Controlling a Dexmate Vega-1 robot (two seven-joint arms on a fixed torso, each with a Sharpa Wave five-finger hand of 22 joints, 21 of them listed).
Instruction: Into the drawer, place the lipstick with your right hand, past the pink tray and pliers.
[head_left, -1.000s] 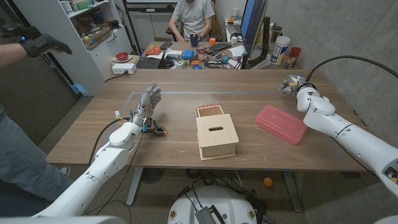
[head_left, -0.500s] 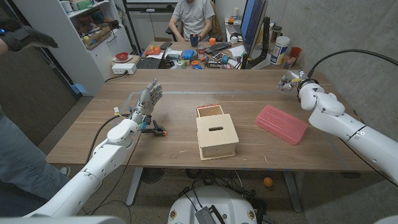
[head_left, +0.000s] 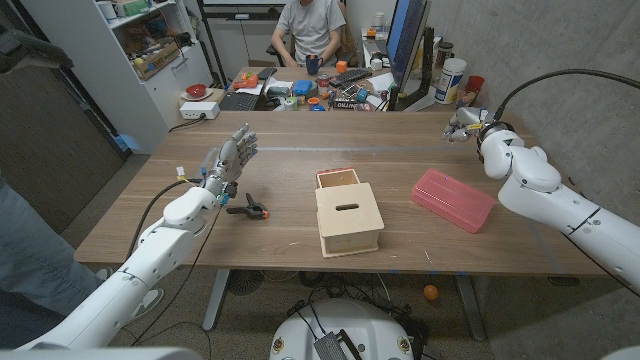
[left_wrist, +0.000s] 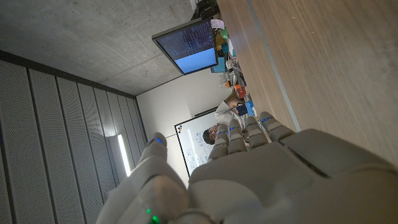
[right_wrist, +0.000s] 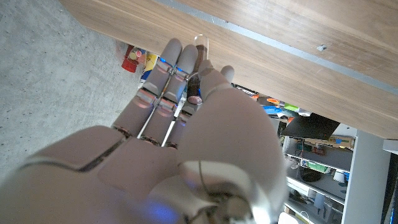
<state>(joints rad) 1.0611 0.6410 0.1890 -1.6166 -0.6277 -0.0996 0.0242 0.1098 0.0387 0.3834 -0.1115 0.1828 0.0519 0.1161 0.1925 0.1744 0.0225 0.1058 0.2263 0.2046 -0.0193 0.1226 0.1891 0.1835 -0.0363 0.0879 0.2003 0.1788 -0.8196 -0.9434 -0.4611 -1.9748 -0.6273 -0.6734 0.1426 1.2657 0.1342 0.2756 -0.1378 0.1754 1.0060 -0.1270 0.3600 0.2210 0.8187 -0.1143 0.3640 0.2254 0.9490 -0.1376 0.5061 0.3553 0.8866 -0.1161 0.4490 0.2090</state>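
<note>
Wooden worktop (head_left: 280, 175) carries the drawer box (head_left: 347, 215) at centre, pink tray (head_left: 452, 199) at three o'clock, pliers (head_left: 249, 209) at nine. Right hand (head_left: 467, 129), at the far corner around two o'clock, pinches the lipstick (right_wrist: 194, 99) in its fingers (right_wrist: 163, 74). Left hand (head_left: 228, 160) stands upright near the pliers, fingers spread and holding nothing.

The wooden tabletop (head_left: 290, 165) carries a box with a drawer (head_left: 347, 215), a pink tray (head_left: 452, 199) and pliers (head_left: 250, 209).

Matt wood-grain table (head_left: 400, 235), pale unfinished wooden drawer box (head_left: 348, 217), pink textured plastic tray (head_left: 452, 199)
</note>
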